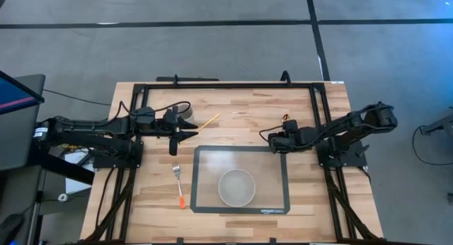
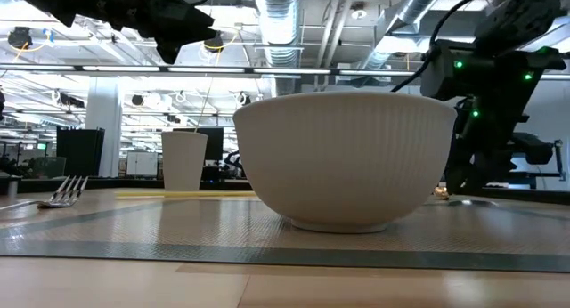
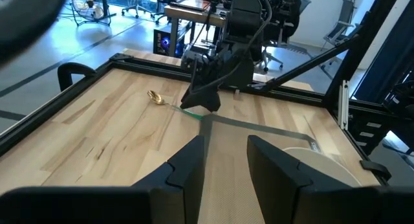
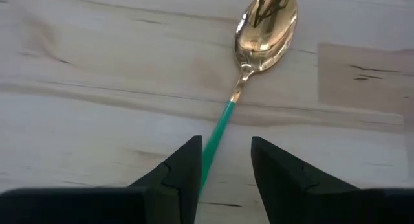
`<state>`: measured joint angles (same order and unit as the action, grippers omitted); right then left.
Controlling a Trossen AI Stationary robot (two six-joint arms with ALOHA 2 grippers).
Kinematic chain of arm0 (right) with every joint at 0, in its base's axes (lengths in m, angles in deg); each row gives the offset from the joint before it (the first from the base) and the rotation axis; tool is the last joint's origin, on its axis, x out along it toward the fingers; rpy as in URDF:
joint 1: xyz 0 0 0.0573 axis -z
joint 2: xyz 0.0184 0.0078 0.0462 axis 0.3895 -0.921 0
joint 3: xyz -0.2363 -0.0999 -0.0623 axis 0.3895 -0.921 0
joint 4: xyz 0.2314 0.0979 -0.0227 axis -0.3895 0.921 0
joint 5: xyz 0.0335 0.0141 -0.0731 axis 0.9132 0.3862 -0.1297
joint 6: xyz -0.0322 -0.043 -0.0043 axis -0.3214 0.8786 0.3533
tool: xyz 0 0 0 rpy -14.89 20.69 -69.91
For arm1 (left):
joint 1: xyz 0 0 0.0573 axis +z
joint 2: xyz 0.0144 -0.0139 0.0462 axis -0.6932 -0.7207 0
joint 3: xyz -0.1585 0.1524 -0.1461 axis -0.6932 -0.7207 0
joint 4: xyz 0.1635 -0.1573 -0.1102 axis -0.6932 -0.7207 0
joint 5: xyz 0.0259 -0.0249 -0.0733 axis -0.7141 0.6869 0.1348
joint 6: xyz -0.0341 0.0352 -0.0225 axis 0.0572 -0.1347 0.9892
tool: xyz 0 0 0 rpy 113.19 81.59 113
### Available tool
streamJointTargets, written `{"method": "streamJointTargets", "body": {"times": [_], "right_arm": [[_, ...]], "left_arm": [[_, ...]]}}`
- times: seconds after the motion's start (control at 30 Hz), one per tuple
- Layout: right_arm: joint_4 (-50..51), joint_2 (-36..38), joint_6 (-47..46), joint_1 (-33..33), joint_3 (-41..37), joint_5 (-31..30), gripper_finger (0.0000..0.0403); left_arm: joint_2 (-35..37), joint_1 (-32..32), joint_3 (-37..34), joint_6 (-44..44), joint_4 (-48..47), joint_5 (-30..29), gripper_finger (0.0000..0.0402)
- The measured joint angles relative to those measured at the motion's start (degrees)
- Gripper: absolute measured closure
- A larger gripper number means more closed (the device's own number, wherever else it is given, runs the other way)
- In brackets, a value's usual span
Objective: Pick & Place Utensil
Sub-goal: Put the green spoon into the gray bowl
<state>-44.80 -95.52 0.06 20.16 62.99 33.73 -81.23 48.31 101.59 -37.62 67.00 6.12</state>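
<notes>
The spoon (image 4: pixel 266 24) has a gold bowl and a green handle (image 4: pixel 217 137); it lies flat on the wood just beyond the mat's far right corner (image 1: pixel 286 122). My right gripper (image 4: pixel 226 153) is open and low over the handle's free end, one finger on each side; it also shows in the high view (image 1: pixel 272 140) and, farther off, in the left wrist view (image 3: pixel 199 102). My left gripper (image 1: pixel 185 134) is open and hovers above the table left of the mat, touching nothing. A fork (image 1: pixel 179 184) with an orange handle lies left of the mat. My right gripper comes down at a slant from the table's right side with its fingers along the spoon's green handle (image 4: pixel 208 160). The handle runs close beside one finger (image 4: pixel 184 172) and lies flat on the table. Whether that finger touches it, I cannot tell.
A white ribbed bowl (image 1: pixel 236 187) stands on the grey-edged mat (image 1: pixel 283 202) near the table's front. A white cup (image 2: pixel 183 162) and a yellow stick (image 1: pixel 209 121) lie on the far left part of the table. A black frame (image 1: pixel 226 84) borders the tabletop.
</notes>
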Motion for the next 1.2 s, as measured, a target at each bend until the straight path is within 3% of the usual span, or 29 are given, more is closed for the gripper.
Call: {"method": "streamJointTargets", "body": {"times": [1.2], "right_arm": [[-2.84,0.00,-1.07,1.41,0.02,3.91,0.0276]], "left_arm": [[0.00,0.00,0.00,0.01,-0.11,-0.02,0.0284]]}}
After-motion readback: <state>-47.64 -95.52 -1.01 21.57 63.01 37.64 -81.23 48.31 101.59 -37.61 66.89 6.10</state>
